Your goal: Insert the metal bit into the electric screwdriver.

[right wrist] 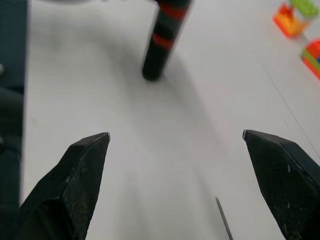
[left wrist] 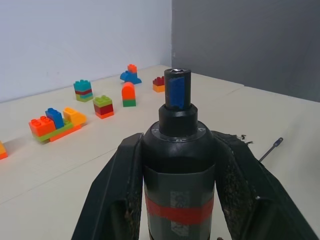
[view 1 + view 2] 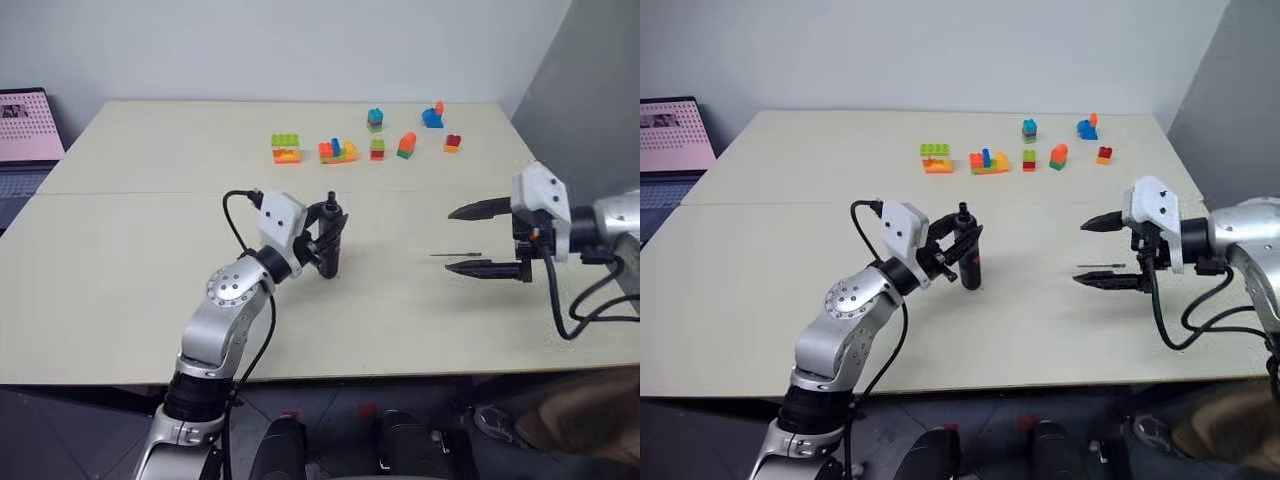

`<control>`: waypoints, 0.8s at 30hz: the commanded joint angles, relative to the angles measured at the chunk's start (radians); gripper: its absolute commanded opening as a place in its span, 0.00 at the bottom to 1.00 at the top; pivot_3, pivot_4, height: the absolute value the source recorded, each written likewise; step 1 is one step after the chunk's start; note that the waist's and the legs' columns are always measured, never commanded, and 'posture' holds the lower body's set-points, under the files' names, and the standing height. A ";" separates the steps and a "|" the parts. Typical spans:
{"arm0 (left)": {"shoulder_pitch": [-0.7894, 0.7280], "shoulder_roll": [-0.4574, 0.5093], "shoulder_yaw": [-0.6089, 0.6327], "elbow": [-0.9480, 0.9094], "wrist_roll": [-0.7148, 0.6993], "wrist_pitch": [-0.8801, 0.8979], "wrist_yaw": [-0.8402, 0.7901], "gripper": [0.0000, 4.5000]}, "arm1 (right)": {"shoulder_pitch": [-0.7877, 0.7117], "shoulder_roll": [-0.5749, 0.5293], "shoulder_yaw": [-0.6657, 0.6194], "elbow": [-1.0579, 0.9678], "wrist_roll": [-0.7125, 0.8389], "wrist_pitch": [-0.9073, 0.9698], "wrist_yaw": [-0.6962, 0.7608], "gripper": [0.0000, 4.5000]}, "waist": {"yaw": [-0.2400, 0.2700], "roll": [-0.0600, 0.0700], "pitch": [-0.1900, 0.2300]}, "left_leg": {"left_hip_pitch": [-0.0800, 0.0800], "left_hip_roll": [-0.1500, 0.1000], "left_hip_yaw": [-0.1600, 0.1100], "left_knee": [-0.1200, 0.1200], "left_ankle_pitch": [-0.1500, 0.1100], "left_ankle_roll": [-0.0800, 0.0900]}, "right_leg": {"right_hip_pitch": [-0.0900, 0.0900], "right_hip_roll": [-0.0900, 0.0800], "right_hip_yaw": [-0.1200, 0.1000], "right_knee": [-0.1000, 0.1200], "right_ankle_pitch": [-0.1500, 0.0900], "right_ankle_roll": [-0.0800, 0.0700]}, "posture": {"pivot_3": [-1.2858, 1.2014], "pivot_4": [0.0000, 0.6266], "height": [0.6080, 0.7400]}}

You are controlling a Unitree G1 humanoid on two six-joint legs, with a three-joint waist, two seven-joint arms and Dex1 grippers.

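Note:
The electric screwdriver (image 3: 971, 272) is black with red bands and stands nearly upright over the middle of the table. My left gripper (image 3: 333, 240) is shut on its body, and the bit socket (image 2: 178, 90) points up and away from the wrist. The metal bit (image 3: 455, 255), a thin grey rod, lies flat on the table to the right of the screwdriver. Well above the bit, my right gripper (image 3: 466, 240) is open wide and angled down toward the table, one finger on each side of the bit. In the right wrist view the bit's end (image 1: 224, 220) lies between the spread fingers.
Several coloured toy brick stacks (image 3: 338, 151) stand in a row at the far side of the table (image 3: 130, 230). A laptop (image 3: 25, 130) sits off the table's far left corner. The table's right edge runs close behind my right arm.

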State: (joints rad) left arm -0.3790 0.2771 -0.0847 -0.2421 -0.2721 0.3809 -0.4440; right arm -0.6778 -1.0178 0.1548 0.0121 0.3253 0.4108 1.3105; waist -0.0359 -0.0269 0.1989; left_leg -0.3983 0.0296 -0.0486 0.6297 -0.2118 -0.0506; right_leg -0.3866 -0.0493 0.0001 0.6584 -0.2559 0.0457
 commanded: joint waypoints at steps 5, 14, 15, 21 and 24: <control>0.040 0.067 0.048 0.012 0.062 -0.022 0.032 0.37 | -0.280 0.126 0.248 0.544 -0.338 -0.307 0.146 1.00 | -0.015 0.000 0.000 | 0.001 0.000 0.002 0.000 0.000 0.000 | -0.001 0.002 0.006 0.001 0.002 0.002 | 0.52 0.24 1.00; 0.099 0.101 0.037 -0.032 0.075 -0.045 0.044 0.37 | -0.513 0.347 0.371 1.118 -0.591 -0.529 0.045 1.00 | -0.026 0.000 0.000 | 0.004 0.001 0.006 -0.002 0.000 0.000 | -0.003 0.005 0.012 0.002 0.004 0.004 | 0.52 0.24 1.00; 0.103 0.102 0.034 -0.035 0.081 -0.052 0.049 0.37 | -0.530 0.367 0.374 1.158 -0.610 -0.536 0.025 1.00 | -0.026 0.000 0.000 | 0.004 0.001 0.006 -0.002 0.000 0.000 | -0.003 0.005 0.012 0.002 0.004 0.004 | 0.52 0.24 1.00; 0.110 0.100 0.039 -0.038 0.081 -0.055 0.054 0.36 | -0.584 0.437 0.355 1.276 -0.662 -0.504 -0.021 0.89 | -0.027 0.001 0.000 | 0.006 0.001 0.008 -0.002 0.000 0.000 | -0.003 0.005 0.014 0.004 0.004 0.004 | 0.52 0.24 1.00; 0.111 0.100 0.043 -0.036 0.081 -0.059 0.054 0.36 | -0.588 0.447 0.350 1.293 -0.676 -0.492 -0.012 0.73 | -0.027 0.001 0.000 | 0.007 0.001 0.008 -0.002 0.000 0.000 | -0.002 0.005 0.014 0.005 0.004 0.003 | 0.52 0.24 1.00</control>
State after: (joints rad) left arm -0.2872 0.3509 -0.0748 -0.3069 -0.2401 0.3030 -0.4204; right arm -1.2386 -0.5700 0.5267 1.2814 -0.3332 -0.0933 1.3010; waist -0.0630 -0.0263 0.1990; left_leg -0.3915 0.0311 -0.0403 0.6280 -0.2118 -0.0506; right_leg -0.3890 -0.0442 0.0147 0.6630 -0.2514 0.0490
